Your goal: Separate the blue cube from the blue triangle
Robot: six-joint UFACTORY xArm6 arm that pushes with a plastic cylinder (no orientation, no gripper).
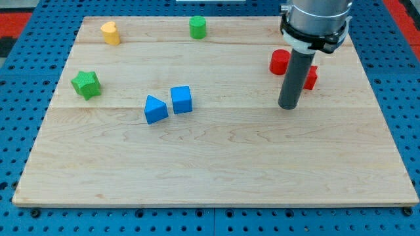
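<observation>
The blue cube (181, 99) sits on the wooden board (216, 164) left of centre. The blue triangle (155, 109) lies just to its lower left, nearly touching it. My tip (288, 106) rests on the board well to the right of both blue blocks, roughly level with them and apart from them.
A green star (86, 84) lies at the left. A yellow heart-like block (110, 32) and a green cylinder (197, 27) sit near the top edge. A red cylinder (280, 61) and another red block (310, 77) lie just behind my rod at the upper right.
</observation>
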